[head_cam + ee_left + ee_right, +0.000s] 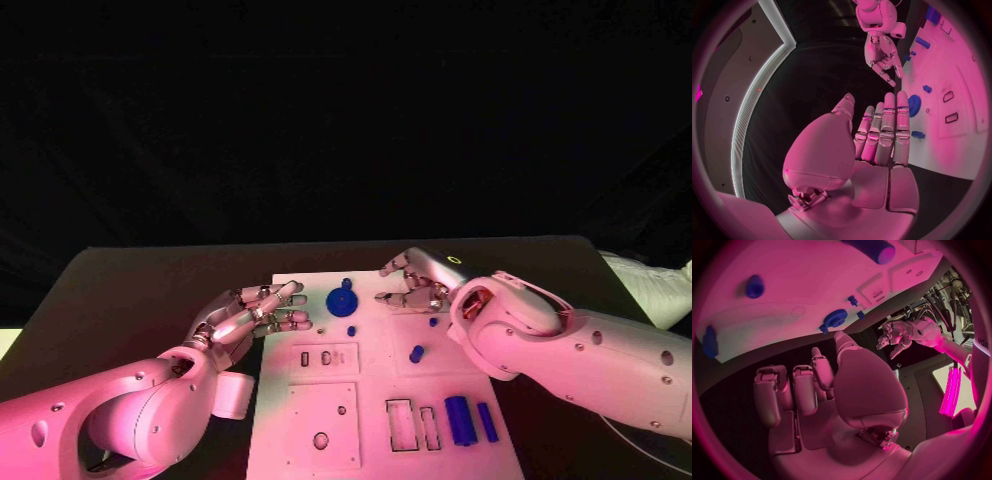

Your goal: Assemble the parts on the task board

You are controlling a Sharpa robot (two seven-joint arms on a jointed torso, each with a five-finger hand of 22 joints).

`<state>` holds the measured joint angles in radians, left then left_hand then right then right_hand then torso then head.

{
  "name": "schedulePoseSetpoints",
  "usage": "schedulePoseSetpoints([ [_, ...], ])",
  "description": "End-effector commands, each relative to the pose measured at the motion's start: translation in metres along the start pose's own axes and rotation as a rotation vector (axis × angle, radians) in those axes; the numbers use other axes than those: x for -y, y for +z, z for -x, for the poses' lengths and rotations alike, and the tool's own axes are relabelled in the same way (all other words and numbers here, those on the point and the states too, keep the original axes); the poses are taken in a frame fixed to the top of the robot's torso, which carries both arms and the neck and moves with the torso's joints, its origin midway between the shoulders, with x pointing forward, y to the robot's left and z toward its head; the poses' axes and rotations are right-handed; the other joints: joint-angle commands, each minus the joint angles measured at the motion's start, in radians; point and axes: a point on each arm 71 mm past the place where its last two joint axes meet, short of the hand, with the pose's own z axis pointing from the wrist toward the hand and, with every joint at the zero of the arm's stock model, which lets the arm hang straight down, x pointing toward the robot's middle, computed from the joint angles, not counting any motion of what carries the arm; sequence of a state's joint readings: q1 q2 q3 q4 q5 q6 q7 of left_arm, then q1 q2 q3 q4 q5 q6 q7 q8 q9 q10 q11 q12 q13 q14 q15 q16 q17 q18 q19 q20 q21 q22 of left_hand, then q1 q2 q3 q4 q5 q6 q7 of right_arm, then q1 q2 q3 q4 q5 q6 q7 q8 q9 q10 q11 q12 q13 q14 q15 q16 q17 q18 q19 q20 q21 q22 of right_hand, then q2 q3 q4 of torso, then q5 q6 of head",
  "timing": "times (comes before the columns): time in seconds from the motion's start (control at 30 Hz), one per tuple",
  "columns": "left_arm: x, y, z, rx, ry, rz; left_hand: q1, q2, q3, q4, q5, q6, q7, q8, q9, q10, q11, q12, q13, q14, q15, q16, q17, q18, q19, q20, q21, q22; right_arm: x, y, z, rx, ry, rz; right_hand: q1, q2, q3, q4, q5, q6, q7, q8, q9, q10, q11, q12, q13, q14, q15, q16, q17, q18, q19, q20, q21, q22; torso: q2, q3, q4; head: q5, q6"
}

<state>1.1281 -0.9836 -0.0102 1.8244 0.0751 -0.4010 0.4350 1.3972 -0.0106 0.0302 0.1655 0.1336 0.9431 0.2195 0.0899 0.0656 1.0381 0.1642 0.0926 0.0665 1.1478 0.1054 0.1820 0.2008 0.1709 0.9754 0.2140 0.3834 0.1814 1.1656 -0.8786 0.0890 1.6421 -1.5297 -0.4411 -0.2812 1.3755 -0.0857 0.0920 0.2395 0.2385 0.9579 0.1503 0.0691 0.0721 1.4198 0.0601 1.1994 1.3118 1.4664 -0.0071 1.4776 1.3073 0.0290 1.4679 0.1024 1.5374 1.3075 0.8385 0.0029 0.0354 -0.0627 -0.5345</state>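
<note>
Black table [130, 290], seen from above, its surface dark and matte. Directly on it lies the white task board [325, 410] (a long rectangular plate), set at the table's middle with its long side running from the far part of the table toward the near edge. Bare tabletop shows on both sides of the plate.
</note>
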Motion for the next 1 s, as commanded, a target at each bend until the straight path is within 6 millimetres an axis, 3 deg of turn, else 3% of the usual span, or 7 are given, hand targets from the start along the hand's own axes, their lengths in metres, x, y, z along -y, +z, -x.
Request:
schedulePoseSetpoints([
  [0.03,0.001,0.0,-0.002,-0.02,-0.01,-0.006,0.003,0.007,0.0,-0.008,-0.006,0.0,0.004,-0.006,-0.001,0.0,0.003,-0.002,-0.001,0.001,0.005,-0.007,0.001,0.01,0.002,0.001,-0.001,-0.001,0.017,-0.008,0.01,0.022,0.151,0.052,0.031,0.001,0.005,-0.019,0.007,0.007,0.0,0.0,-0.001,0.001,0.0,-0.002,0.002,0.065,-0.004,0.004,0.055,-0.011,0.047,-0.001,0.003,0.191,-0.004,0.003,-0.008,-0.004,0.001],
  [0.27,0.001,0.001,-0.002,-0.022,-0.011,-0.006,0.003,0.007,0.0,-0.008,-0.006,0.0,0.004,-0.006,-0.001,0.0,0.003,-0.002,-0.001,0.001,0.005,-0.007,0.001,0.01,0.002,0.001,-0.001,-0.001,0.071,-0.024,0.026,0.036,0.231,-0.02,0.057,-0.012,0.004,-0.045,0.02,0.008,0.001,-0.003,-0.002,-0.005,0.0,-0.01,-0.002,0.064,-0.004,0.004,0.058,-0.01,0.043,-0.001,0.001,0.187,-0.008,0.0098,-0.0179,-0.012,0.0],
  [0.5,0.0,0.002,-0.001,-0.022,-0.011,-0.005,0.003,0.007,0.0,-0.008,-0.006,0.0,0.004,-0.006,-0.001,0.0,0.003,-0.002,-0.001,0.001,0.005,-0.007,0.001,0.01,0.002,0.001,-0.001,-0.001,0.106,-0.035,0.026,0.005,0.226,-0.078,0.062,-0.023,-0.003,-0.056,0.028,0.009,0.001,-0.003,-0.003,0.025,0.001,0.059,0.045,0.071,-0.003,0.019,0.092,-0.011,0.047,-0.001,0.003,0.191,-0.009,0.0137,-0.0202,-0.016,-0.002],
  [1.0,-0.001,0.004,-0.001,-0.02,-0.01,-0.003,0.003,0.007,0.0,-0.008,-0.006,0.0,0.004,-0.006,-0.001,0.0,0.003,-0.002,-0.001,0.001,0.005,-0.007,0.001,0.01,0.002,0.001,-0.001,-0.001,0.116,-0.038,0.012,-0.049,0.185,-0.078,0.075,-0.014,-0.003,-0.074,0.008,0.022,0.001,0.001,-0.001,0.038,0.001,0.095,0.072,0.074,-0.003,0.027,0.109,-0.013,0.054,0.0,0.007,0.201,-0.009,0.0093,-0.0167,-0.016,-0.011],
])
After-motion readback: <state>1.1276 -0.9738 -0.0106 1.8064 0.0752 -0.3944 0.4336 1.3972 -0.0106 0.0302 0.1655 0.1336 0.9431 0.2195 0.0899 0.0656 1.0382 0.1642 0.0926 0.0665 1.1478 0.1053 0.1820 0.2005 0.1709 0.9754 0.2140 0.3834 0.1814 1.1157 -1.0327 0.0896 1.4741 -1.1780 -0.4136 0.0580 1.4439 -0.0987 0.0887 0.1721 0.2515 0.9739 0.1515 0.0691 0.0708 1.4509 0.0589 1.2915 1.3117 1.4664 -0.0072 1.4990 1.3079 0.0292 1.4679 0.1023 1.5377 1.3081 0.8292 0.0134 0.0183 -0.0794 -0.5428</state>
